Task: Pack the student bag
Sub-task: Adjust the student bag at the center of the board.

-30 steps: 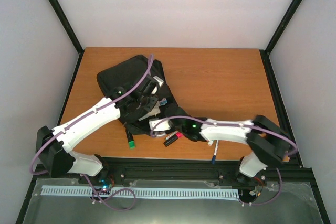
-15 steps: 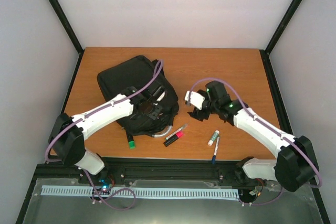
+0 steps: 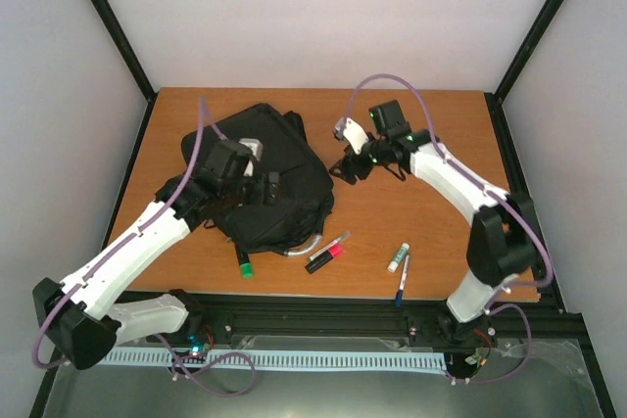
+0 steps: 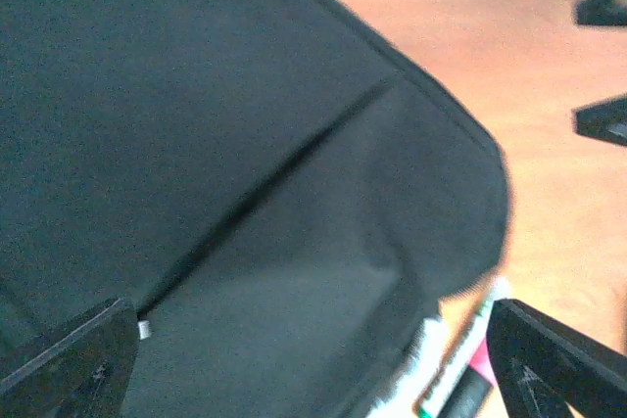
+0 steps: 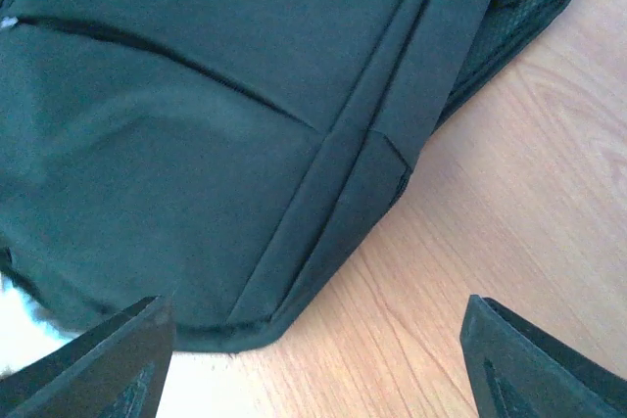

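The student bag (image 3: pixel 265 173) is a large black fabric backpack lying flat on the left half of the wooden table, its grey loop handle (image 3: pixel 300 250) at the near edge. My left gripper (image 3: pixel 268 188) hovers over the bag's middle, open, with nothing between its fingers. In the left wrist view the bag (image 4: pixel 216 173) fills the frame under the left gripper (image 4: pixel 313 379). My right gripper (image 3: pixel 350 169) hangs open and empty just off the bag's right edge. In the right wrist view the bag's corner (image 5: pixel 216 134) lies ahead of the right gripper (image 5: pixel 313 369), over bare wood.
Loose items lie near the table's front edge: a pink and black marker (image 3: pixel 327 252), a green-capped marker (image 3: pixel 244 265), a white green-capped stick (image 3: pixel 397 258) and a blue pen (image 3: pixel 403 286). The pink marker (image 4: pixel 468 374) also shows beside the bag's edge. Walls enclose the table.
My left gripper has opened and drawn back left over the bag. My right arm has swung from the front of the bag out to its far right side.
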`<action>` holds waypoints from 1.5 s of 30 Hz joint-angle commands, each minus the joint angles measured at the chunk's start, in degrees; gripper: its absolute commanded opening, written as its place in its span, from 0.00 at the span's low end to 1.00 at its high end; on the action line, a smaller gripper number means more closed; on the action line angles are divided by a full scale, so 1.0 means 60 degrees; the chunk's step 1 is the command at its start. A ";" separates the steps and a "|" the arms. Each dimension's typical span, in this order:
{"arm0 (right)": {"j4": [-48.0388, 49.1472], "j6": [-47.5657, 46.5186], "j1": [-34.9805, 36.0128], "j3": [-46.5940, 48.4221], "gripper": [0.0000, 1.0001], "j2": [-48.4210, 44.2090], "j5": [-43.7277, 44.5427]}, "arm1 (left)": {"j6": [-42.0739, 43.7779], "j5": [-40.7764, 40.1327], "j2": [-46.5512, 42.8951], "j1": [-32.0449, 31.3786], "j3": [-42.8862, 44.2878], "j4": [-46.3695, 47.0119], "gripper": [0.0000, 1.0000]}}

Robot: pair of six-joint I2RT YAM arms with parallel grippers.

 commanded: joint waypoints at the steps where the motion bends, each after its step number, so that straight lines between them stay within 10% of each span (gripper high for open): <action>1: -0.0712 0.1487 -0.0111 0.1626 0.80 0.1815 -0.0791 | -0.1986 -0.1429 -0.0054 0.1008 -0.0351 -0.0419 1.00; 16: -0.1058 0.3030 -0.0252 0.3563 0.53 0.5387 -0.2332 | -0.4808 0.0085 -0.0887 0.3715 -0.3644 0.1458 1.00; 22: -0.0927 0.2949 -0.0263 0.3219 0.21 0.5430 -0.3478 | -0.4365 0.1334 0.0673 0.3706 -0.3841 0.3544 0.97; 45: -0.1088 0.2586 -0.2987 0.1009 0.08 0.3043 -0.2431 | -0.2129 0.1621 0.4937 0.0662 0.0189 0.4001 0.84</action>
